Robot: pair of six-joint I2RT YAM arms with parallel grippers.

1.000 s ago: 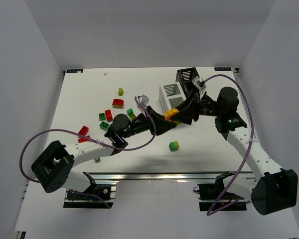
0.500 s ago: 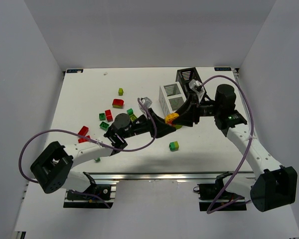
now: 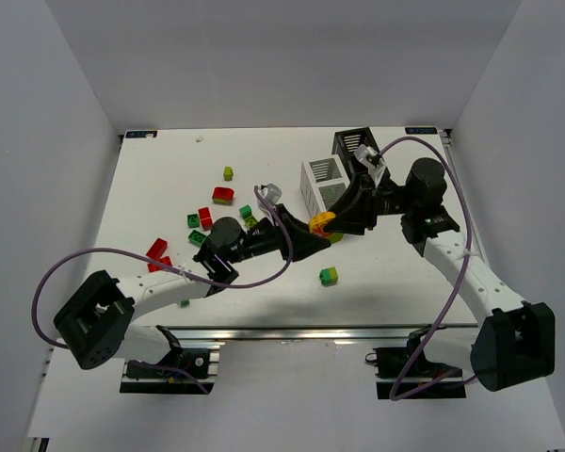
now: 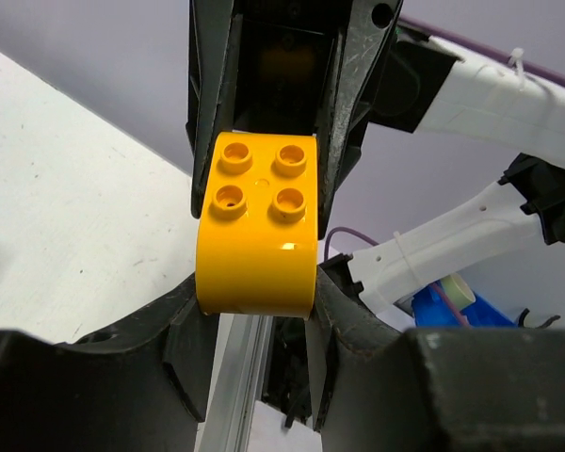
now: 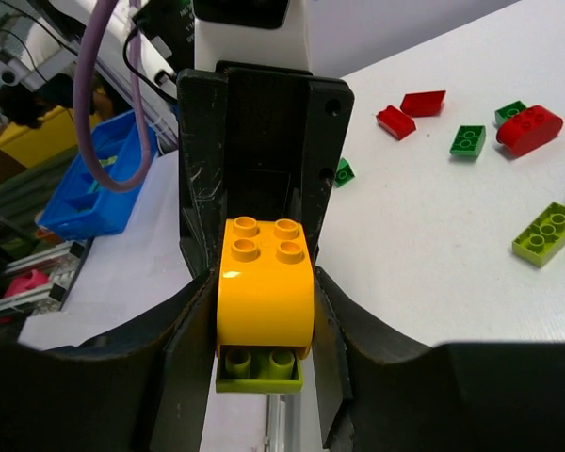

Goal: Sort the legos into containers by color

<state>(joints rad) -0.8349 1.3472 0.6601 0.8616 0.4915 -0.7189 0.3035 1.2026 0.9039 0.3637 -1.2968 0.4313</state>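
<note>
Nearest us, a green-and-lime brick [image 3: 329, 275] lies alone on the table [image 3: 386, 278]. Beyond it, the left gripper [image 3: 318, 235] and right gripper [image 3: 332, 220] meet, both closed on one orange brick [image 3: 321, 223] with a lime brick [image 5: 259, 367] stuck beneath. Red and green bricks [image 3: 205, 218] lie scattered to the left. Just beyond stands the white bin [image 3: 322, 174], with the black bin [image 3: 356, 143] farthest.

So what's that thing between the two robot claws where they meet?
An orange lego with a lime-yellow lego attached to it. Both wrist views show it pinched between the left gripper and the right gripper; the top view shows it too.
</note>
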